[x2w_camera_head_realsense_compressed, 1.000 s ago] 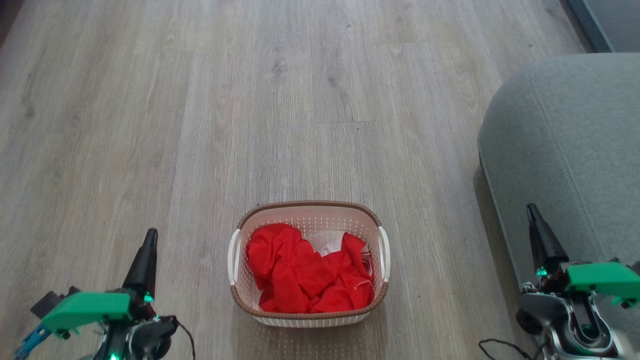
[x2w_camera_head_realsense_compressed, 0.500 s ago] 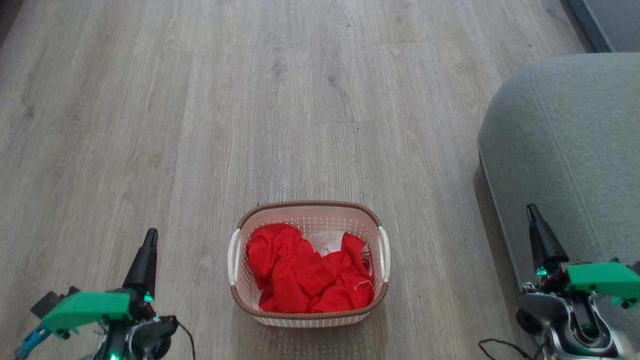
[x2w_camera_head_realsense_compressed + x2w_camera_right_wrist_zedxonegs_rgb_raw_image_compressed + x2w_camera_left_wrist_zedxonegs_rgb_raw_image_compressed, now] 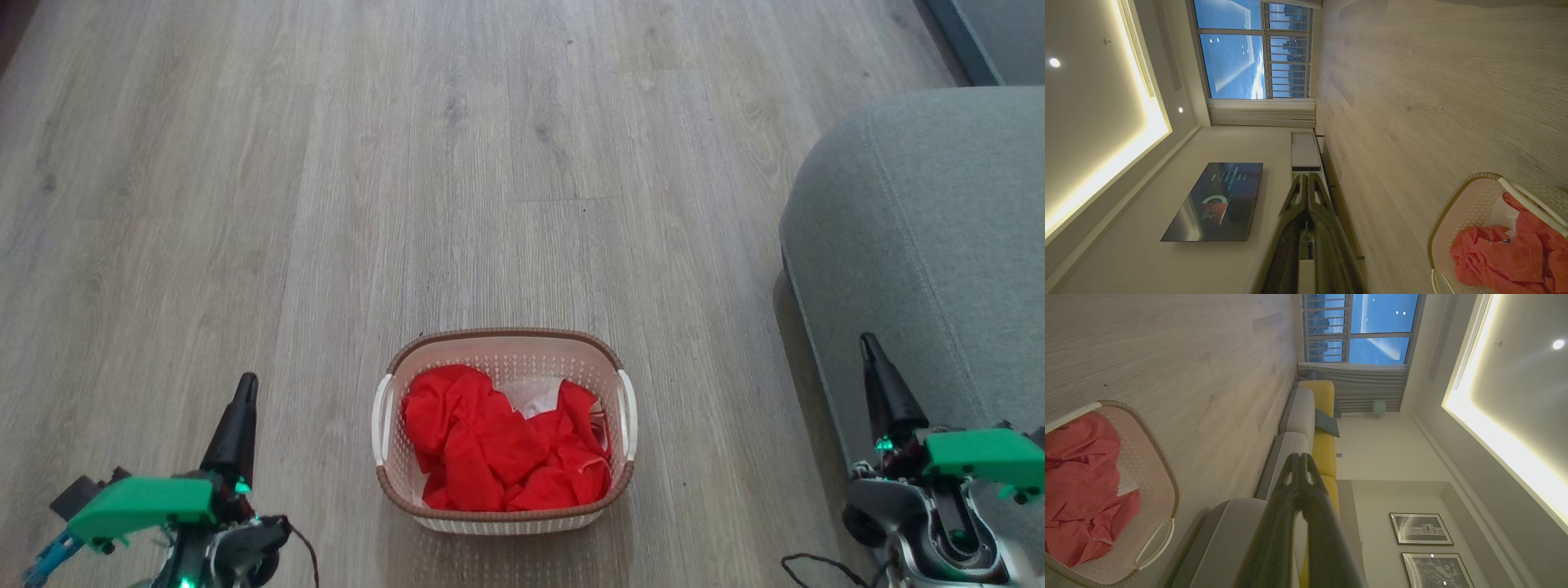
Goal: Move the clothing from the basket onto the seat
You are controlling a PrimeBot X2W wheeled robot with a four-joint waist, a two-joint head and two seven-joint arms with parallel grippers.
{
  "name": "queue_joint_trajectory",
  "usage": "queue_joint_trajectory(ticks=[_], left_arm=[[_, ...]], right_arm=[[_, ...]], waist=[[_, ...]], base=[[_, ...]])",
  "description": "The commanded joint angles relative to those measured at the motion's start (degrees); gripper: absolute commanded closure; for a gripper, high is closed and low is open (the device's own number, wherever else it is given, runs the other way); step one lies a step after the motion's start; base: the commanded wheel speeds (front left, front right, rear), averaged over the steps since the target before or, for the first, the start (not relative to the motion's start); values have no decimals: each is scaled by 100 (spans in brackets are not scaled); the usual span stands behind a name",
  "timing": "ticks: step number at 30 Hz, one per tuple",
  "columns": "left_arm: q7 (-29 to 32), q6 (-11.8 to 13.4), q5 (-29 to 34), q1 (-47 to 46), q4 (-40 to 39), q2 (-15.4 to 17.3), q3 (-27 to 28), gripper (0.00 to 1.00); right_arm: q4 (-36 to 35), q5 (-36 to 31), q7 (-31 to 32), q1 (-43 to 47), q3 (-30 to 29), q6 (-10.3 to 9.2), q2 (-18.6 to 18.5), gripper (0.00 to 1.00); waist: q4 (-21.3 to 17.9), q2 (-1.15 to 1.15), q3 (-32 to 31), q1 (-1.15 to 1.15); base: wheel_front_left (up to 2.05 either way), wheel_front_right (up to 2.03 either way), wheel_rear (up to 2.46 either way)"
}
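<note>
Both our end effectors are pinched shut on nothing: the left end effector (image 3: 246,384) and right end effector (image 3: 866,343) sit either side of the basket (image 3: 506,336), which is on the floor (image 3: 408,163) with the red clothing (image 3: 490,449) heaped inside, seat (image 3: 922,229) off to the right. Our worry: the pile looks tangled, so one grab could drag extra pieces onto the floor — or tip that light basket.

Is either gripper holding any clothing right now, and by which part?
Nothing is held. The left gripper and right gripper are shut and empty; the clothing lies in the basket.
</note>
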Motion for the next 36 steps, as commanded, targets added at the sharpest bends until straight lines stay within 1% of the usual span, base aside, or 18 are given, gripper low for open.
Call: queue_joint_trajectory(ticks=[1, 24, 25, 29, 36], left_arm=[[41, -53, -40, -282, -202, 87, 141, 100], [41, -53, -40, -282, -202, 87, 141, 100], [0, 0, 0, -1, 0, 0, 0, 0], [-11, 12, 3, 149, 290, -26, -1, 0], [-99, 8, 63, 46, 345, -6, -25, 0]], right_arm=[[-225, 35, 23, -116, 101, 0, -21, 100], [-225, 35, 23, -116, 101, 0, -21, 100], [-1, 0, 0, -1, 1, 0, 0, 0], [325, -3, -1, 100, 30, 1, 34, 0], [361, -66, -58, -19, 123, 1, 21, 0]], waist=[[0, 0, 0, 0], [0, 0, 0, 0], [0, 0, 0, 0], [0, 0, 3, 0], [-3, 0, 17, 0]], base=[[0, 0, 0], [0, 0, 0], [0, 0, 0], [0, 0, 0], [0, 0, 0]])
